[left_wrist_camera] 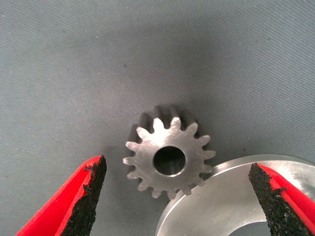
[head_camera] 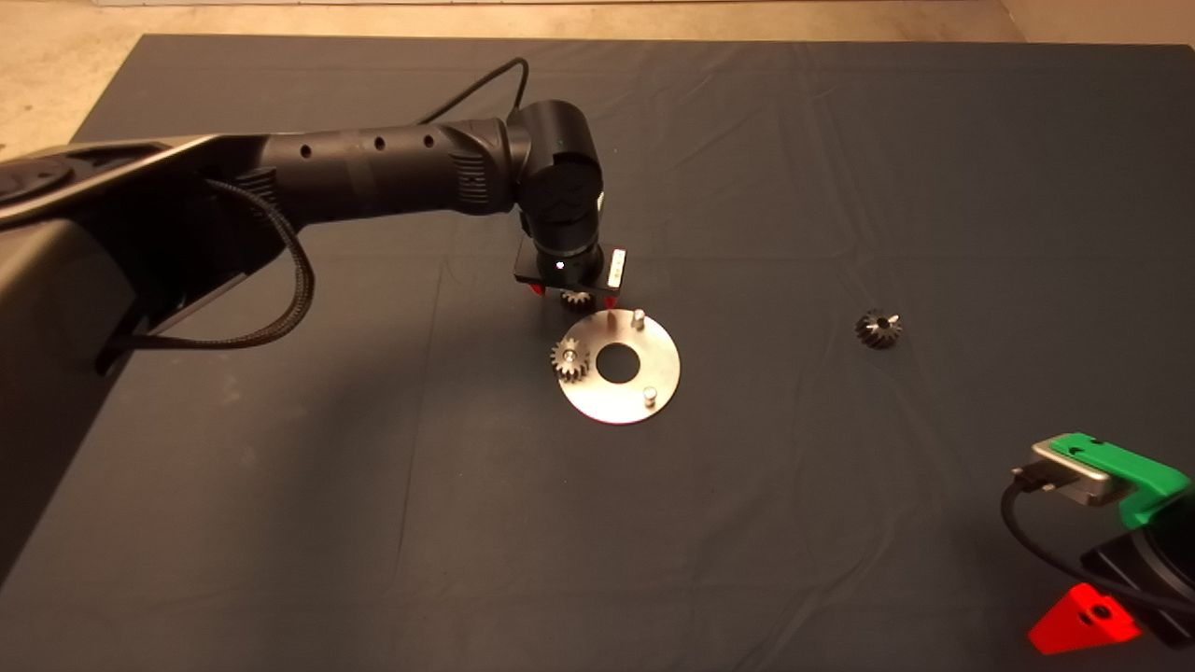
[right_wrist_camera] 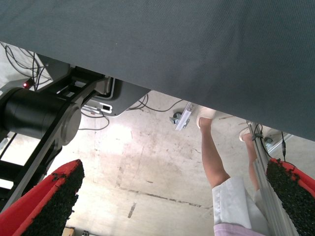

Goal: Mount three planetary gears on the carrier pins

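Dark mat (head_camera: pixel 840 187) covering surface. Left gripper (left_wrist_camera: pixel 177 196) hovering, fingers apart, straddling small steel gear (left_wrist_camera: pixel 169 158) overlapping disc (left_wrist_camera: pixel 221 206) rim, possibly touching. Stiff, slippery, heavyish; pinching across teeth looking best. Right gripper (head_camera: pixel 1088 621) idling, fingers apart.

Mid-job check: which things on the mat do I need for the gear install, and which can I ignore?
Job:
- silver spur gear on a pin
- silver spur gear on the mat, between the open left gripper fingers, at the disc's edge
- shiny round metal disc
- two bare pins

Ignore:
- dark bevel-like gear, lying apart
- parked right gripper
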You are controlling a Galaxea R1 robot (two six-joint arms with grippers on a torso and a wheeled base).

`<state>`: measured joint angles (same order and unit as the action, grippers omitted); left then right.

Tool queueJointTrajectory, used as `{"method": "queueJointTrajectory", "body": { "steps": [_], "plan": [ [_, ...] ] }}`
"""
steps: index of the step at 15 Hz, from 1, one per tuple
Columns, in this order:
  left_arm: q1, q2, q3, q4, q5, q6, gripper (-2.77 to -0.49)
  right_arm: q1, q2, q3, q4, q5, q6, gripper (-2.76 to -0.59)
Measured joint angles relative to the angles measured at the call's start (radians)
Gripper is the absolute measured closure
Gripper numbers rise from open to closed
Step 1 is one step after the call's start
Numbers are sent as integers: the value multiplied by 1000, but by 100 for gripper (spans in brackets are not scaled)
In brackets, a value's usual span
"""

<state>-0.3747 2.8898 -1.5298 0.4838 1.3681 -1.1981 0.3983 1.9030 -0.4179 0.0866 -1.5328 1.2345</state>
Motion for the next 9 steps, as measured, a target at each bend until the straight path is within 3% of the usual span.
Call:
{"method": "queueJointTrajectory", "body": {
  "steps": [9],
  "plan": [
    [0, -8, -8, 0, -1, 0, -204, 0, 0, 0, 0, 0, 0, -275]
  ]
}}
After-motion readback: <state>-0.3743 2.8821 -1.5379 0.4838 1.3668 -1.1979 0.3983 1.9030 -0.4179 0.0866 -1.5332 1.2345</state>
